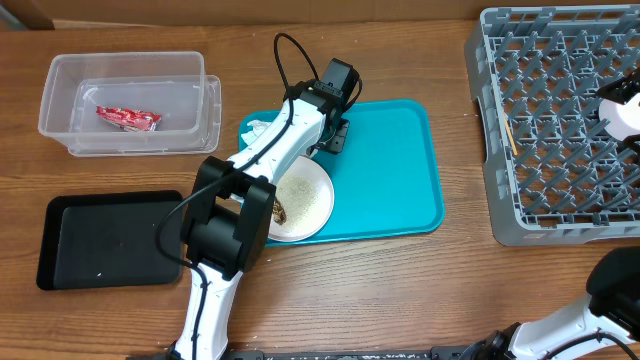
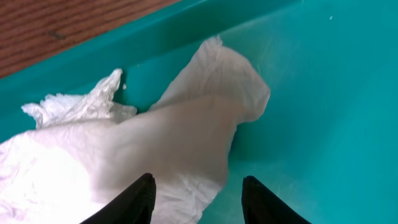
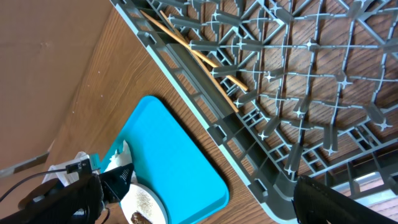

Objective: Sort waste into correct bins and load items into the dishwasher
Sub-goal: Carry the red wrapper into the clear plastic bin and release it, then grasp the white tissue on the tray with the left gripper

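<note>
**Left fingers straddle the napkin on the teal tray**

Nearest the robot, the shallow black tray (image 1: 110, 240) lies at the left on the wooden table. Just to its right, the round white plate (image 1: 325, 185) sits in the near-left corner of the teal tray (image 2: 323, 93). It carries loose rice grains (image 1: 298, 195) and a brown food scrap (image 1: 279, 212).

Further along, the left gripper (image 2: 198, 180) reaches over the tray's far-left corner. Its two black fingers (image 2: 134, 202) are apart and come down on either side of the crumpled white napkin (image 2: 155, 143). One finger is on the paper. The other stands just clear of its edge, so nothing is pinched. The napkin rests on the tray floor against the rim.

Farthest on the left, the clear tub (image 1: 60, 110) holds the red wrapper (image 1: 127, 118).

Off to the right, the grey dish rack (image 3: 249, 149) has the chopsticks (image 3: 205, 59) lying along its tray-side wall. The right gripper (image 3: 348, 180) hangs above the rack. Its jaws are spread wide.
</note>
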